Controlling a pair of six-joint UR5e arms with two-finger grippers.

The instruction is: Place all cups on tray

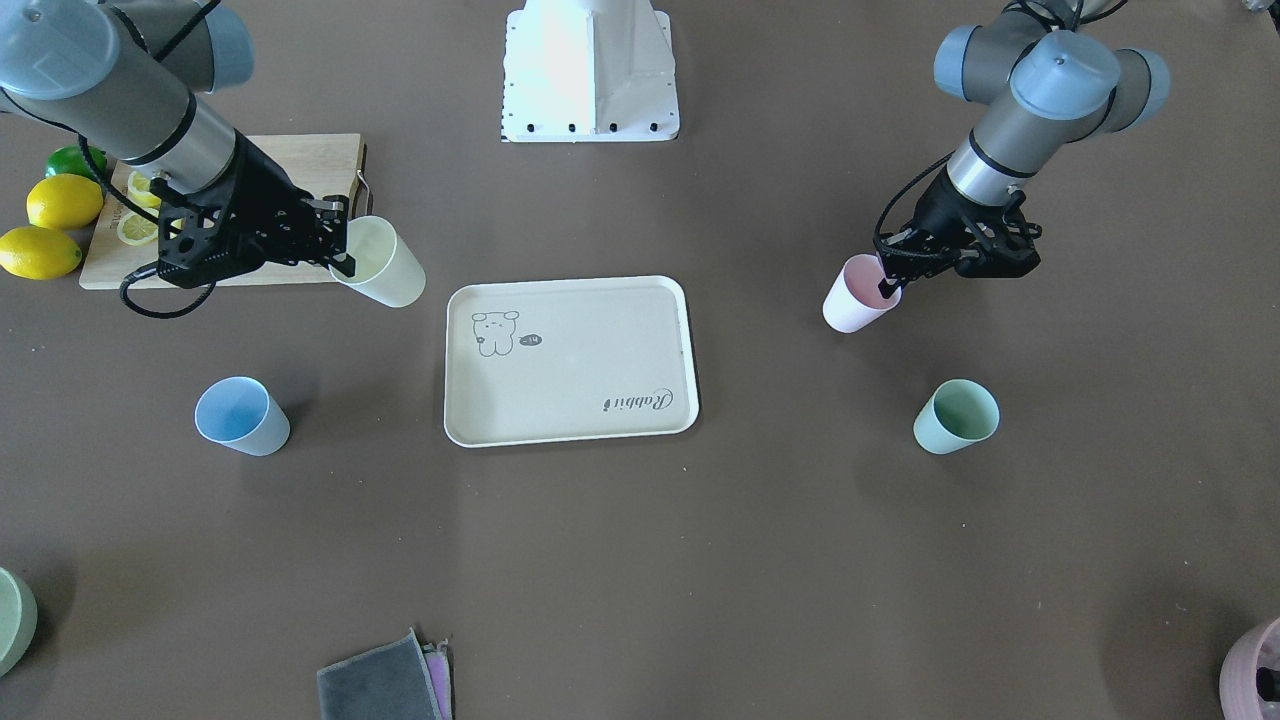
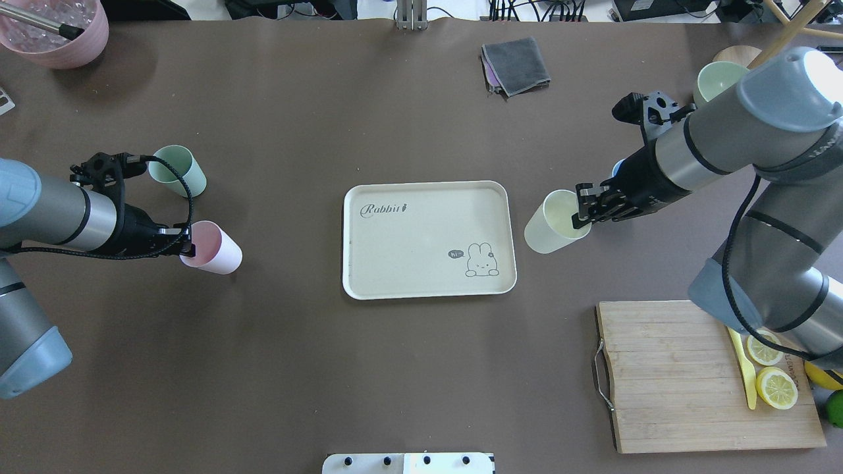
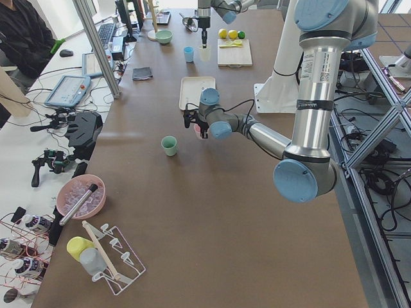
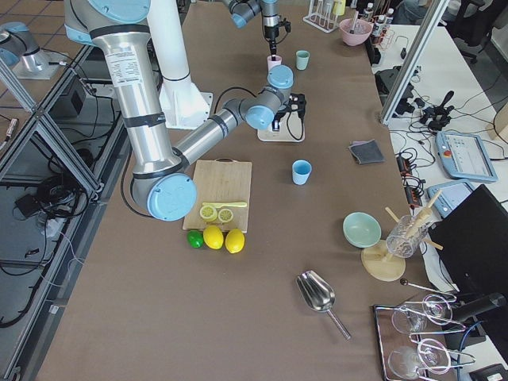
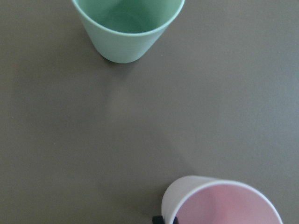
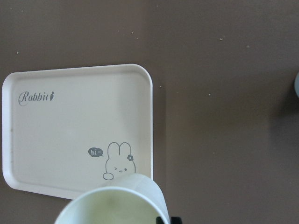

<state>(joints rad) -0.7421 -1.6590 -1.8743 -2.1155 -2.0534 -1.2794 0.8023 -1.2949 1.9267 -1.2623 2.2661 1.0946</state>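
Counting cups across my feeds, I get four: the yellow cup [image 2: 550, 227], the pink cup [image 2: 216, 250], the green cup [image 2: 176, 170] and the blue cup [image 1: 240, 415]. All four are outside the rim of the single cream tray [image 2: 421, 197] at the middle of the table [image 2: 421, 375]. My right gripper [image 2: 581, 214] pinches the yellow cup by its wall, one finger inside the rim and one outside, just beside the tray's short edge nearest the rabbit drawing. My left gripper [image 2: 188, 240] is clamped the same way on the pink cup, off the opposite short edge, with the green cup near it. The yellow cup is held clear of the table. On the one wooden cutting board [image 2: 685, 375] lie two lemon halves [image 2: 764, 347] and a yellow knife [image 2: 744, 368]; two whole lemons [image 1: 63, 200] and one lime [image 1: 70, 160] lie beside it. A pink bowl [image 2: 56, 39] holds clear pieces and a stick-like handle. One green bowl [image 2: 714, 79] and one grey cloth [image 2: 517, 66] lie along the far edge.
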